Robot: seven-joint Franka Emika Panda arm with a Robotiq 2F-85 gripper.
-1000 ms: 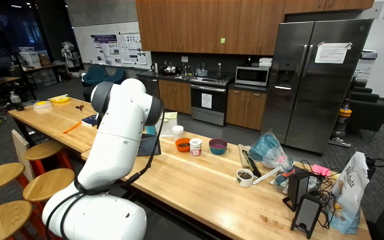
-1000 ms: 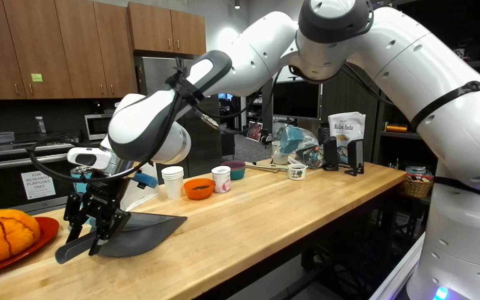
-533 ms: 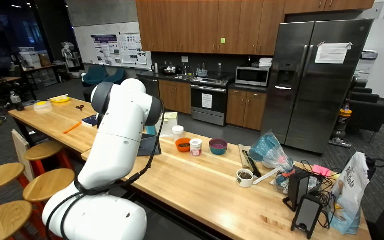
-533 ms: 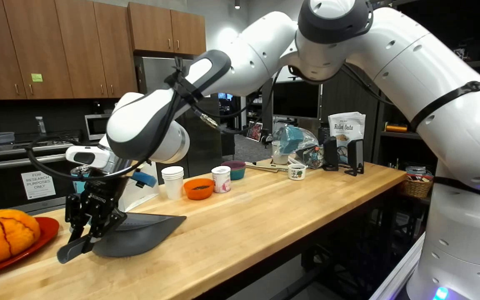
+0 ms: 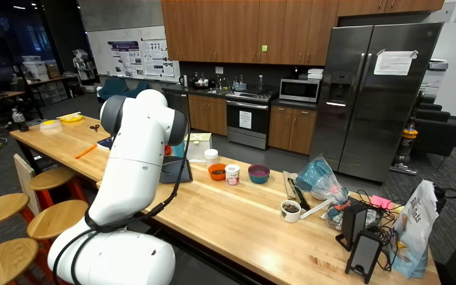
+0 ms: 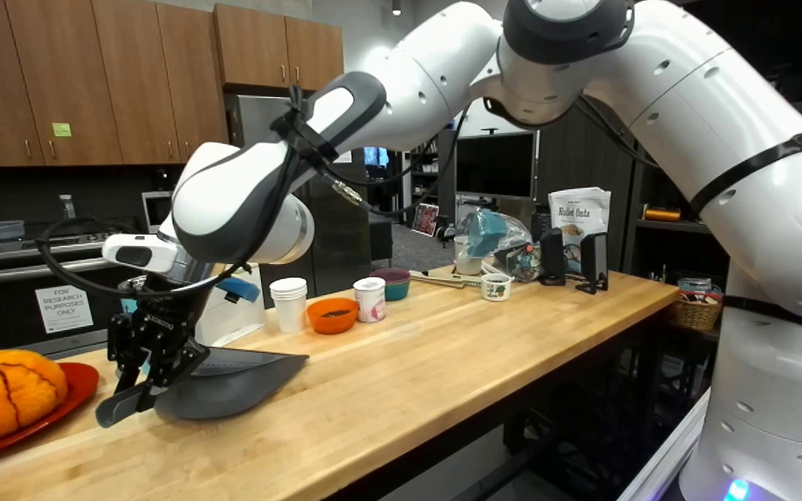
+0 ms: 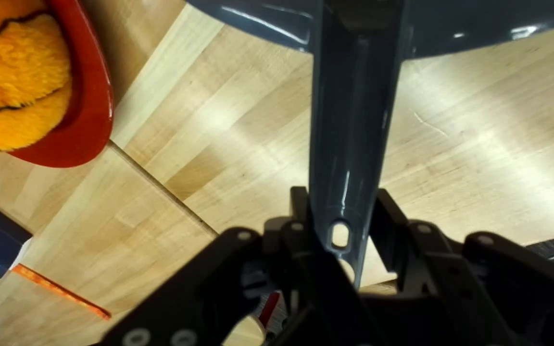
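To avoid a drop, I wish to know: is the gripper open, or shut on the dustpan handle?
The gripper is shut on the dustpan handle: the wrist view shows a finger against each side.

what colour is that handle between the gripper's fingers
The handle is dark grey, slightly bluish; it shows best in the wrist view.
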